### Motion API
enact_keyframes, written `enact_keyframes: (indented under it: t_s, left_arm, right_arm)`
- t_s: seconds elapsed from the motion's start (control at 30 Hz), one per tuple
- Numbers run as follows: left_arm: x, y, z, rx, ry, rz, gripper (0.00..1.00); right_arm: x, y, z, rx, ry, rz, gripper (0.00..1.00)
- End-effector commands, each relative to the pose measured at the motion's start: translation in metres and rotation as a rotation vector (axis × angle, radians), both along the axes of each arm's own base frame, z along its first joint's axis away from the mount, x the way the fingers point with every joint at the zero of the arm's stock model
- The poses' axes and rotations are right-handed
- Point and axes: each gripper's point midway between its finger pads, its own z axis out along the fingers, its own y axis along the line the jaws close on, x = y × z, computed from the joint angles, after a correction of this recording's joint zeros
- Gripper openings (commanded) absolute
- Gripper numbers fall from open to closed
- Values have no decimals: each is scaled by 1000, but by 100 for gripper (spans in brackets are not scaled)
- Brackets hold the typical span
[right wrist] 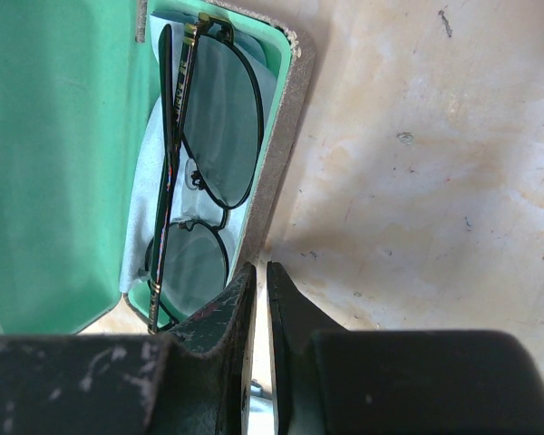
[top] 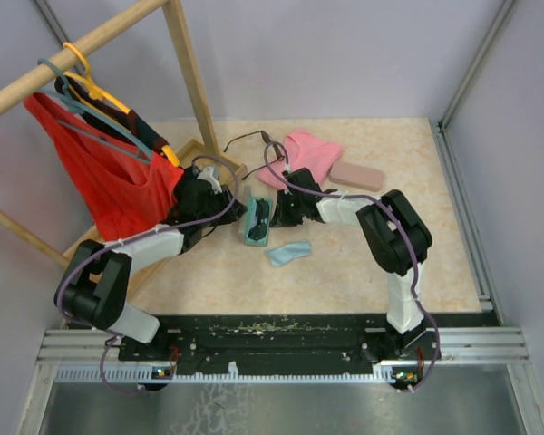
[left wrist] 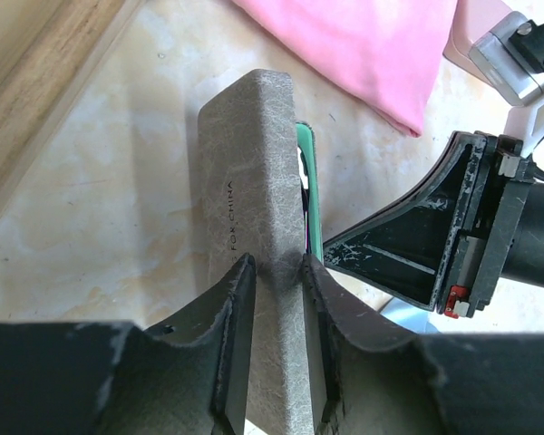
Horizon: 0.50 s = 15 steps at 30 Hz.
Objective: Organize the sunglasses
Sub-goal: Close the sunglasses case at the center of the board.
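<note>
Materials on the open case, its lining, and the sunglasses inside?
Case: grey, matte, grainy shell, likely faux leather over stiff core. Lining: mint green, smooth, maybe plastic. Sunglasses: thin dark wire frame, looks metal; tinted lenses.

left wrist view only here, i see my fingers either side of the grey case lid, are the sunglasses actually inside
Observer: Yes. The right wrist view shows one pair of sunglasses lying in the green-lined half of the grey case.
Operator: anything under them
Observer: A light-blue cloth lies in that half beneath them.
Operator: anything loose on the table near it
Observer: In the top view, a loose light-blue cloth lies on the table, just nearer the arm bases than the case.
</note>
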Motion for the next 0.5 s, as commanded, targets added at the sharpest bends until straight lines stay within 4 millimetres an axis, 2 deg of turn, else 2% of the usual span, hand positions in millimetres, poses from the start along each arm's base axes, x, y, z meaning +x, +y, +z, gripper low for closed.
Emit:
enact_keyframes:
  t_s: [0.0,0.17,0.47]
  left_arm:
    - [1,-3,-4,-16,1,-18,31]
    - [-1,-6,-5,-27,5,-34,22]
    - [-9,-15,-14,-61,44,-80,18]
  right_arm:
    - [4,5,-3,-15,-18,22,11]
    - [6,6,-1,-10,-22,24,10]
    - [7,9,-1,0,-21,29,10]
